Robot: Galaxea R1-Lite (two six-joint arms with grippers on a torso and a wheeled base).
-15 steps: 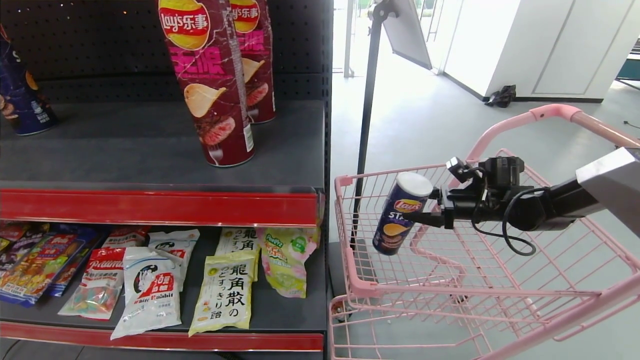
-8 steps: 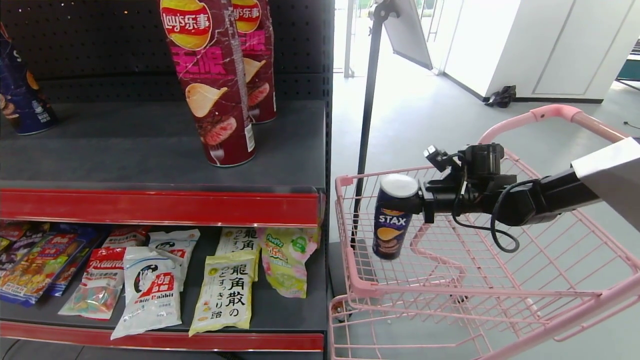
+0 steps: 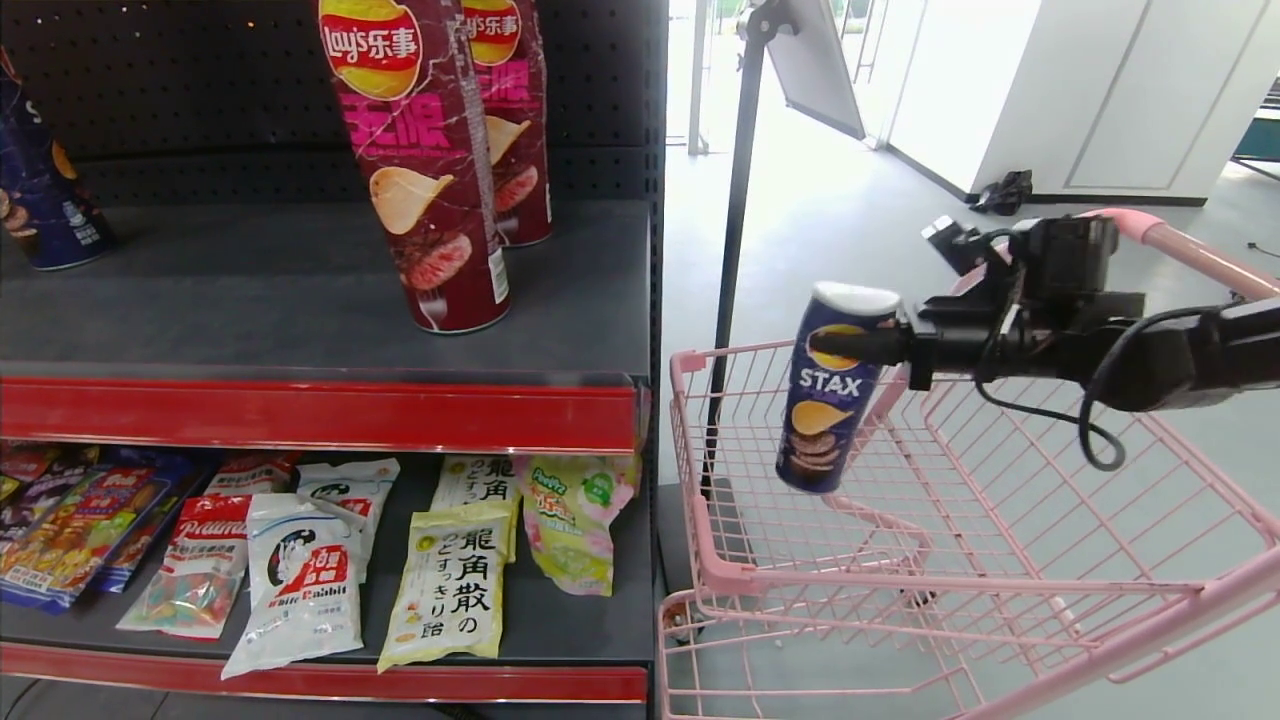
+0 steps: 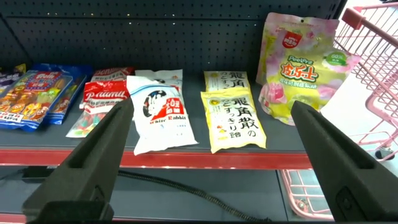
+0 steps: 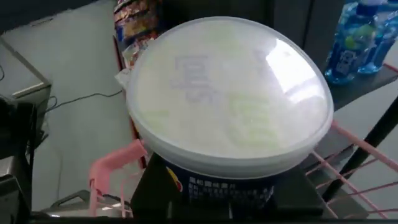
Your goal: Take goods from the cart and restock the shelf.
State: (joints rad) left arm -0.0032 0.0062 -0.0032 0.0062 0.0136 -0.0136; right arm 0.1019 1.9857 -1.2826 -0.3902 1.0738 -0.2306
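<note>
the right gripper (image 3: 852, 346) sits higher and farther towards the robot's right than half a second ago, and the blue chip can (image 3: 828, 400) has risen with it. its lid now clears the front rim of the pink cart (image 3: 690, 470), and its lower half hangs in front of the basket wires. the can leans less than it did a second ago. the gripper is clamped on it just under the lid.

the can is a smooth printed cylinder with a pale, slightly domed plastic lid (image 5: 230, 118). the cart is thin pink wire mesh with a thicker tubular rim. the shelf (image 3: 320, 415) has a dark matte deck, a perforated back panel and a glossy red front strip. two tall red chip cans (image 3: 430, 170) stand on the upper deck, and flat, crinkled snack bags (image 3: 450, 580) lie on the lower one.

the left gripper (image 4: 211, 106) is spread wide with nothing between its fingers (image 4: 99, 155), facing the lower deck's bags.

one dark finger crosses the can's front; the other is hidden behind it. the red cans' tops are cut off, and so is a dark blue can (image 3: 45, 210) at the upper deck's left edge.
</note>
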